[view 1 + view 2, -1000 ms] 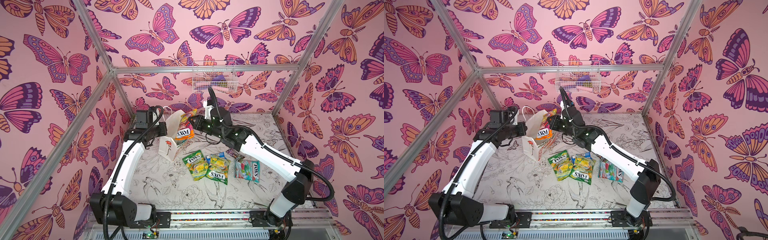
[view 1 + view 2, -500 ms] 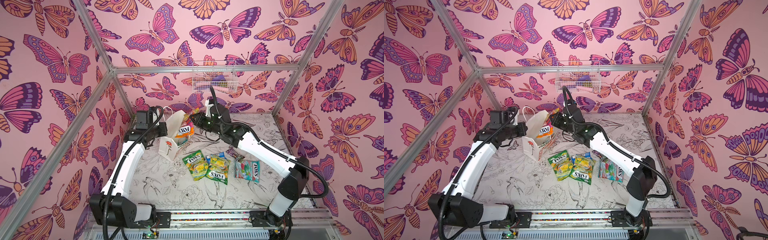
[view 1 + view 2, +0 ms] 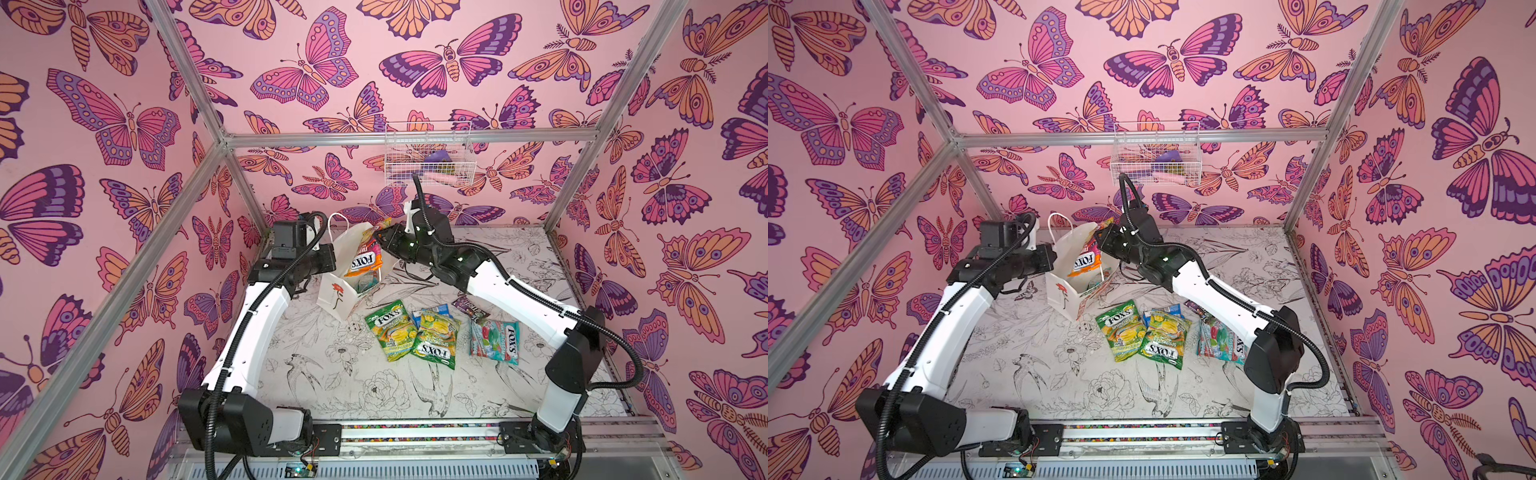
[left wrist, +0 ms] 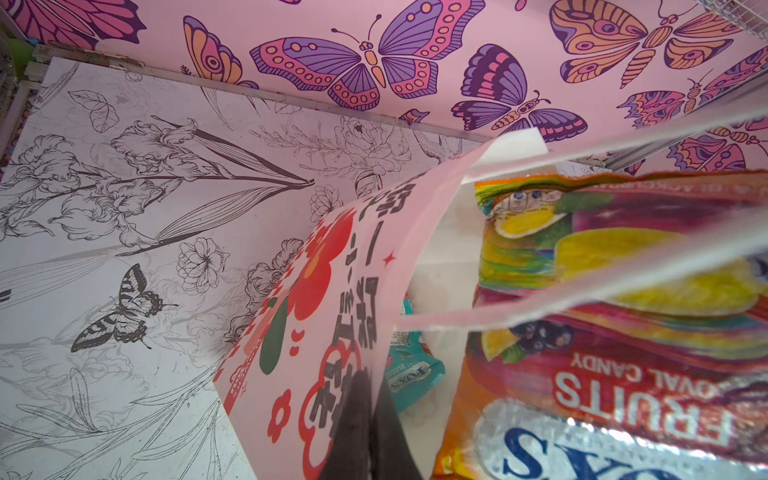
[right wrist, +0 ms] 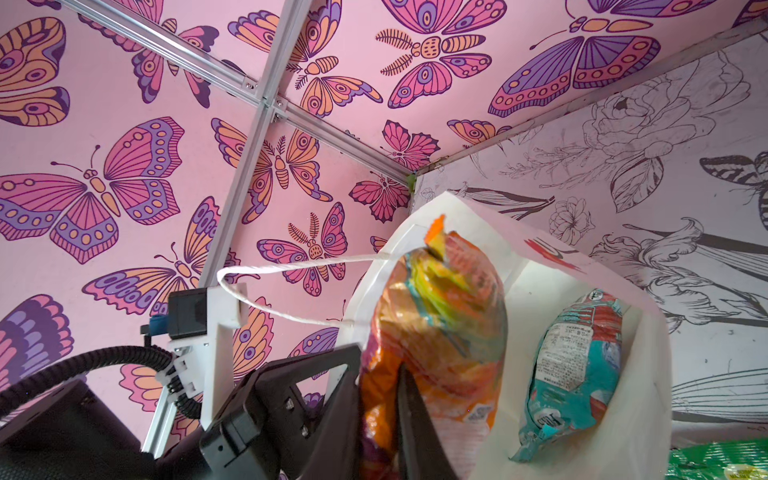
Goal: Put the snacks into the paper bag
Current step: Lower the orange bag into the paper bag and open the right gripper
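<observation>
Orange packet [image 3: 365,259] is pinched by the right gripper [image 5: 378,374], one finger flat on each face. It hangs half inside the paper bag [image 3: 337,291], its far end standing above the rim. From above, the right fingertips merge with the packet and the bag mouth, so the grip only reads from the right wrist view.

Left gripper [image 4: 368,386] is clamped on the bag's printed side wall, one finger outside and one inside. Its wrist view shows only the finger ends; the rest is cut off at the frame edge. In both top views its tips sit hidden against the bag rim.

Bagged teal packet [image 5: 573,365] lies deep in the bag past the right fingers, beside the orange one. From above only a sliver shows.

Cord handle [image 5: 291,266] loops out towards the left wrist. In the left wrist view, blurred cords streak across the orange packet's print.

Nearer the arm bases than the right gripper, on the table [image 3: 332,382]:
- green-yellow packets [image 3: 390,330], overlapping
- blue-white packet [image 3: 438,309], mostly buried under them
- loose teal packet [image 3: 494,341], half covered by the right elbow in a top view
- purple wrapper [image 3: 467,304], tucked against the right forearm, label unreadable

Wire basket [image 3: 428,166]: contents unclear through the mesh.
</observation>
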`<state>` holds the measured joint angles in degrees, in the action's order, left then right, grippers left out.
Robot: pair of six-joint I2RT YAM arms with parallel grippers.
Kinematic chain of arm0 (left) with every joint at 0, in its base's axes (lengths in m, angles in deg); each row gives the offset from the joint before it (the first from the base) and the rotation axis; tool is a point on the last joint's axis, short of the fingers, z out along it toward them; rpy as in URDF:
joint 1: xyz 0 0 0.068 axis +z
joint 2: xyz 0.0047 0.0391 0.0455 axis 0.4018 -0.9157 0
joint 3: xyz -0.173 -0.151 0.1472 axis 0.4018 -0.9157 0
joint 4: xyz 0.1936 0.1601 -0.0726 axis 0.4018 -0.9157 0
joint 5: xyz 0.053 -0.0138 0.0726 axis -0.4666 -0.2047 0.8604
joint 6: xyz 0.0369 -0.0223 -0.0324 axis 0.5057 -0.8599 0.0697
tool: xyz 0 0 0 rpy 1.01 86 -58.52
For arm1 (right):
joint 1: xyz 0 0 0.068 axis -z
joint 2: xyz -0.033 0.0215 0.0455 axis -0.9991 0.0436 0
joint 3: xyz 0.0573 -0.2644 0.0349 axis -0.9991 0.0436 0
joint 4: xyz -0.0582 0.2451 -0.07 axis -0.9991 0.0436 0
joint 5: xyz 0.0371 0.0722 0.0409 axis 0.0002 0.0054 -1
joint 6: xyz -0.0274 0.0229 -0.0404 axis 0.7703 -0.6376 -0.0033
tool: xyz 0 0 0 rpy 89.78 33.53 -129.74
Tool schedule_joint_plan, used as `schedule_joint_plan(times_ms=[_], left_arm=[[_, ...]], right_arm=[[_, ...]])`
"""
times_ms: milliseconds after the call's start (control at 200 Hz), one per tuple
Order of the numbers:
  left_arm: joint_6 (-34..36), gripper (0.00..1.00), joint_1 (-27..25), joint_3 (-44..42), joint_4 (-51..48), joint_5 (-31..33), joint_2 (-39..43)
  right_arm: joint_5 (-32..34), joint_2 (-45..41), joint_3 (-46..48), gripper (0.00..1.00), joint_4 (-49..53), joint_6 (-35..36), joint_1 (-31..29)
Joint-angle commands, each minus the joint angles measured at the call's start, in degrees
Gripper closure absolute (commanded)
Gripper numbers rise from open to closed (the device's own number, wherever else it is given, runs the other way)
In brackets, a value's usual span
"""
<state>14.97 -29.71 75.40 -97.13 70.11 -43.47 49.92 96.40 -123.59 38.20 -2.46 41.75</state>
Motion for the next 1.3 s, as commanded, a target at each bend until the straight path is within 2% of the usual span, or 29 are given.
schedule_joint_plan(times_ms=[0,566,881,1036,1292], left_arm=[[-0.3,1.0,-0.2,-0.7,1.7,-1.1,1.5],[-0.4,1.0,-0.2,-0.8,1.9,-1.4,1.6],[-0.5,1.0,-0.2,-0.9,2.0,-1.4,1.8],[-0.5,1.0,-0.2,-0.9,2.0,-1.4,1.9],[-0.5,1.0,-0.2,-1.0,2.1,-1.3,1.9]], right_arm=[[0.7,1.2,-3.8,1.0,-3.0,-1.6,0.0],[3.2,4.3,-5.9,1.0,-3.1,-3.6,-2.1],[7.7,6.5,-10.0,1.0,2.8,-7.0,-3.8],[10.3,6.2,-9.5,1.0,3.3,-9.8,-4.2],[10.2,6.6,-9.3,1.0,1.3,-11.7,-4.4]])
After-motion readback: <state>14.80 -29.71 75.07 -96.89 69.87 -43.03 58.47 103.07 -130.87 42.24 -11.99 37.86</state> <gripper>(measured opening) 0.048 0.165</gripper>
